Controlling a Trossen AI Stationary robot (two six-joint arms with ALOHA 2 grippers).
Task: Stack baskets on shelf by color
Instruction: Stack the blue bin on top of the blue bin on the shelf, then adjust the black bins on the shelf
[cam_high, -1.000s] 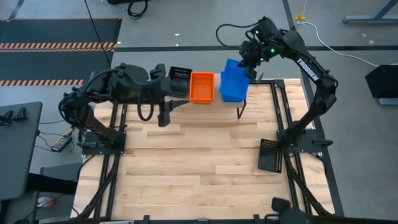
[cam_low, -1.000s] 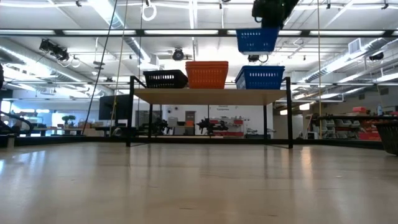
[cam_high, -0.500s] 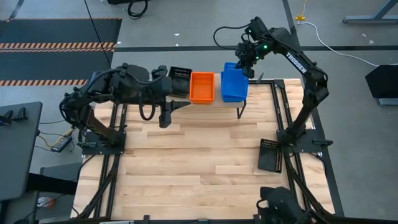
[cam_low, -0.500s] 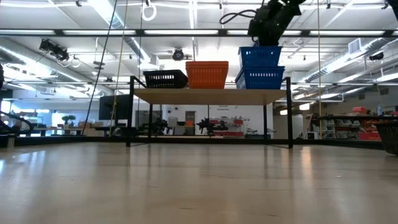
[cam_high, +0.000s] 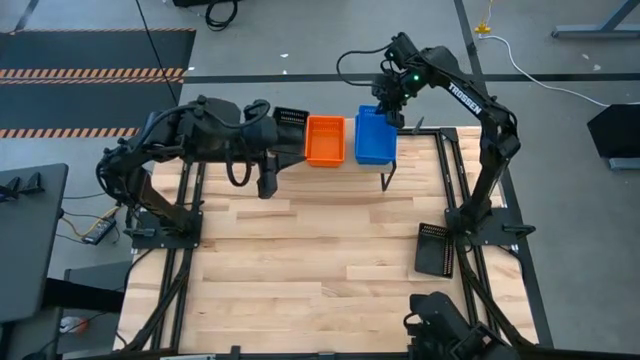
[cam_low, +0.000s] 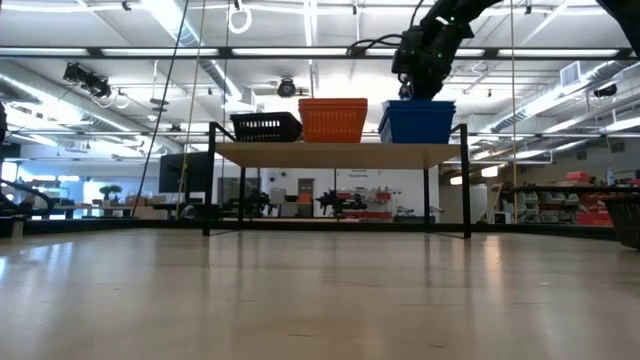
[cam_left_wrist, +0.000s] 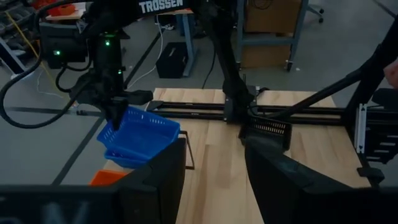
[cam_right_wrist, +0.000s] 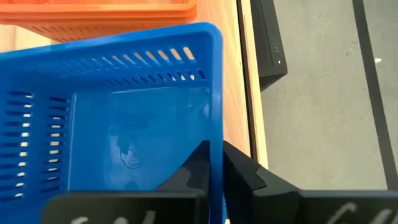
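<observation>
This is looking like a robotics lab or industrial workshop hall. The wooden counter (cam_high: 330, 250) is sitting on a black metal frame, standing on a grey concrete floor (cam_high: 90, 110) with hazard-striped matting (cam_high: 95, 75) lying at the far left. Cables (cam_high: 520, 75) are trailing across the floor. In the low view, long fluorescent lights (cam_low: 190, 25) and exposed ducts are running under a high ceiling, and storage racks (cam_low: 575, 205) are lining the far right.

One camera looked straight down on the table (cam_high: 330, 250), another level across it, both catching the shelf (cam_low: 335, 153); wrist cameras sat close.
</observation>
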